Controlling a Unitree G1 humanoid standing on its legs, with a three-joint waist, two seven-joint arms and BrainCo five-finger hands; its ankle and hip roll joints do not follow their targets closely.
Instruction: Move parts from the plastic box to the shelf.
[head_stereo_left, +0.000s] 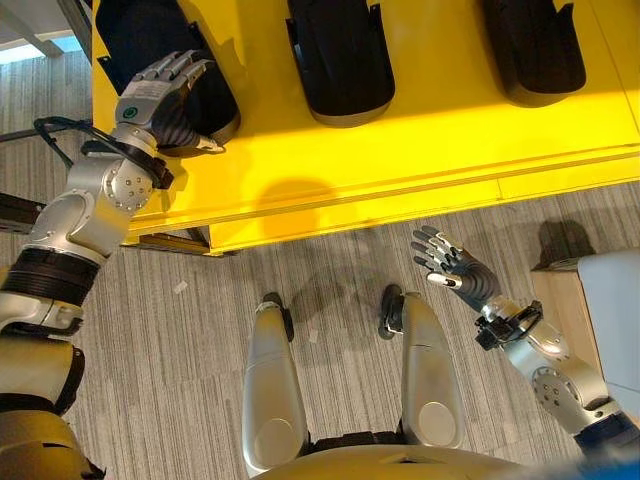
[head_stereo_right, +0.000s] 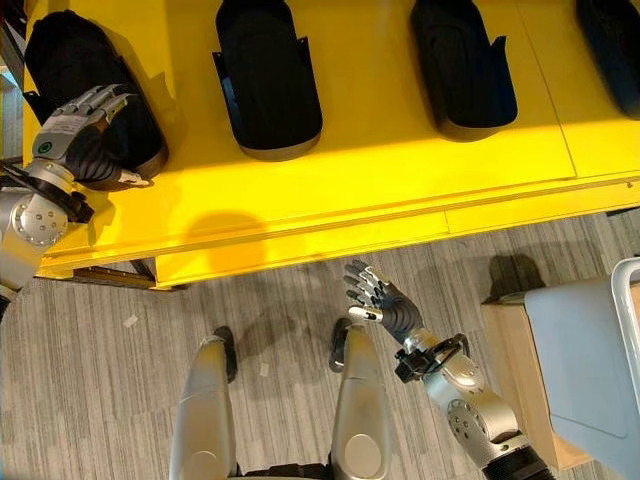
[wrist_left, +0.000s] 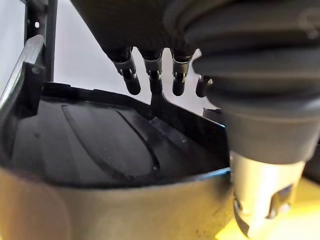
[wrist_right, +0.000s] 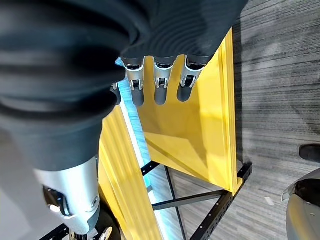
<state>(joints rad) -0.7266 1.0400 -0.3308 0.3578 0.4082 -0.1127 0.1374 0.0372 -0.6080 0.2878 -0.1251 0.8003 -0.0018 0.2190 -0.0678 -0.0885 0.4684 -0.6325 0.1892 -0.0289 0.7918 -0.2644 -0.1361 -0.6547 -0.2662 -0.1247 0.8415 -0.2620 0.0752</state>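
Observation:
Several black moulded parts lie in a row on the yellow shelf (head_stereo_left: 400, 150). My left hand (head_stereo_left: 150, 100) rests over the near end of the leftmost black part (head_stereo_left: 140, 35), fingers straight across its top and the thumb along its near edge. In the left wrist view the fingers (wrist_left: 132, 82) hover just above that part's dark ribbed surface (wrist_left: 100, 145). My right hand (head_stereo_right: 385, 300) hangs open and empty above the floor in front of the shelf. The light plastic box (head_stereo_right: 585, 370) stands at the far right.
Two more black parts (head_stereo_left: 340, 60) (head_stereo_left: 535, 45) lie further right on the shelf, and another (head_stereo_right: 610, 40) shows at the right eye view's edge. The box sits on a brown stand (head_stereo_right: 505, 340). The shelf's black frame (wrist_right: 220, 215) reaches down to the striped grey floor.

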